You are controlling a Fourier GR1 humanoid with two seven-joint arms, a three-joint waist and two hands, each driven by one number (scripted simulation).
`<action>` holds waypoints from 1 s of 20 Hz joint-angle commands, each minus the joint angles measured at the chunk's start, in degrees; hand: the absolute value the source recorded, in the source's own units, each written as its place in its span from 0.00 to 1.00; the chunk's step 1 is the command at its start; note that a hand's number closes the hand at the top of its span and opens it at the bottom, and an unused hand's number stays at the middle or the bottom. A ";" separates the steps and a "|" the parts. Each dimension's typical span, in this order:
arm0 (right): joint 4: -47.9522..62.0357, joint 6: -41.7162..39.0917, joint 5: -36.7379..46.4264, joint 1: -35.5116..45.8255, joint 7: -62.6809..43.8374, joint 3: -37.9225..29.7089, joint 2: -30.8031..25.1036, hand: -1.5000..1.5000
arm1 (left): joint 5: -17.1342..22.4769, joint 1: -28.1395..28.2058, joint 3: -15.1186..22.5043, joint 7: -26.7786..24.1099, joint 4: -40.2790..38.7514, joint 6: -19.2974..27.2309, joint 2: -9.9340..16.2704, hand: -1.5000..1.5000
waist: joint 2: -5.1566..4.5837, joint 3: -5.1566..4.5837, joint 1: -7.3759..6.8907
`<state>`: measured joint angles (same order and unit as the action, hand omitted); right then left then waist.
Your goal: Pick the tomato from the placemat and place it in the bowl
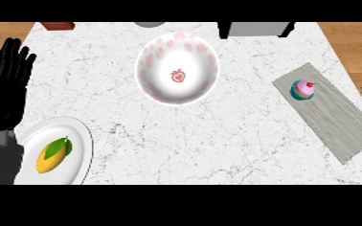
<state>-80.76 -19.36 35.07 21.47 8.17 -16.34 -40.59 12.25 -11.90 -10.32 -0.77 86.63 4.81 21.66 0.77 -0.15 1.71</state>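
My left black hand [16, 79] rests open and empty at frame left, right hand unseen; grey woven placemat [326, 112] at right holds only a pink-frosted cupcake [304, 90], no tomato visible, so the white pink-patterned bowl [201, 52] risks getting the wrong item.

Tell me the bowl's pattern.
White bowl with pink blotches and a red fruit motif at its centre; head view.
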 commanded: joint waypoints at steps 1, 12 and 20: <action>-12.86 -6.39 -7.92 0.89 -7.91 -1.59 4.59 1.00 | 0.76 1.44 -0.22 0.66 1.91 -1.28 0.46 0.50 | 0.12 0.01 -0.33; -21.49 -13.99 -18.11 18.61 -39.75 5.00 14.51 1.00 | -0.19 -3.78 -1.40 -3.45 -6.61 -3.35 0.14 0.50 | -0.71 0.07 -1.66; -8.47 -7.25 -8.26 29.48 -43.92 18.91 25.92 1.00 | -2.01 -2.26 0.93 -1.46 -2.20 -1.98 -1.87 0.50 | -0.94 0.09 -2.91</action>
<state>-94.75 -29.25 23.18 46.19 -33.30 -2.64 -19.51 10.84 -14.48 -9.73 -1.59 84.40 3.24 20.03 0.00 -0.06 -0.67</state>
